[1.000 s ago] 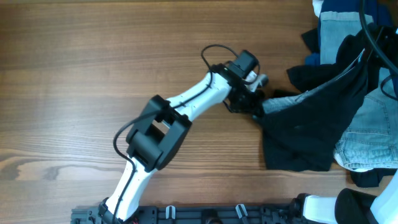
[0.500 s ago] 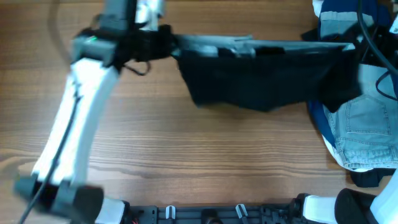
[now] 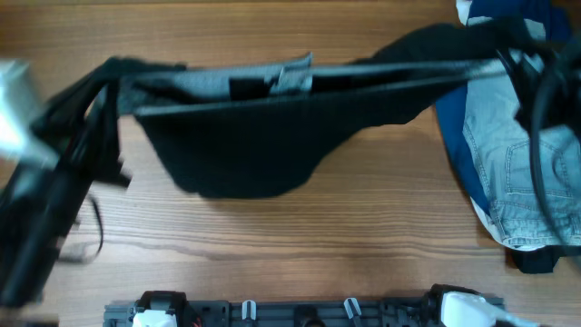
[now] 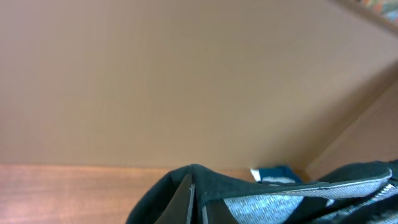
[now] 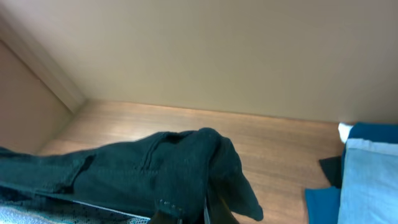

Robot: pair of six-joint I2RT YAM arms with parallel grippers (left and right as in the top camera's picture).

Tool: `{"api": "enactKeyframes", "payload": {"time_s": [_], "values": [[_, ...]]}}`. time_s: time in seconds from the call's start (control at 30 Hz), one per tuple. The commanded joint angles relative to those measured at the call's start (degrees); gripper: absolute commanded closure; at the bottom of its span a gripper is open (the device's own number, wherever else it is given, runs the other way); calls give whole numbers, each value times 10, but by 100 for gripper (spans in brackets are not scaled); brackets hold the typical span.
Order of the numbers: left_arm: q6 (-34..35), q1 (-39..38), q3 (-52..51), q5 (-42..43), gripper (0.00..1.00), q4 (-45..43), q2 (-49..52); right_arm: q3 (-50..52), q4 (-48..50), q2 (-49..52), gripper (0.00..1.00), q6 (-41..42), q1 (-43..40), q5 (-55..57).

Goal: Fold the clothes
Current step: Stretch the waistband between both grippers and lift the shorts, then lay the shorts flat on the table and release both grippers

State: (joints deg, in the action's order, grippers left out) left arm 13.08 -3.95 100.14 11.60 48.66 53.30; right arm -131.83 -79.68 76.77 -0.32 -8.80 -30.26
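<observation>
No text, brand, number or sign can be read in any view. A small dark patch (image 3: pixel 243 88), perhaps a label, is seen on the pale inner waistband (image 3: pixel 195 84) of the black shorts (image 3: pixel 245 145), but any print on it is too blurred to be read.

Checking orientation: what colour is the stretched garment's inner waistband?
Pale grey waistband on the black shorts; clearest overhead.

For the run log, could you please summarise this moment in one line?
black shorts: stretched taut; left hand: shut on shorts; right hand: shut on shorts; jeans: piled right
</observation>
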Motion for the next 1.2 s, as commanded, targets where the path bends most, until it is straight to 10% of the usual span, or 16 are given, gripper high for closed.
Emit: {"api": "enactKeyframes", "payload": {"time_s": [0.0, 0.23, 0.63, 1.17], "values": [[-9, 26, 4, -142, 96, 20, -22, -6, -31, -20, 96, -12, -23, 131], [-10, 26, 4, -175, 96, 21, 135, -4, 6, 109, 96, -12, -23, 141], [-25, 36, 36, -175, 96, -395, 326, -5, 457, 254, 96, 19, 42, 84], [-37, 37, 34, -80, 96, 266, 445, 2, -87, 408, 96, -89, 82, 50]]}}
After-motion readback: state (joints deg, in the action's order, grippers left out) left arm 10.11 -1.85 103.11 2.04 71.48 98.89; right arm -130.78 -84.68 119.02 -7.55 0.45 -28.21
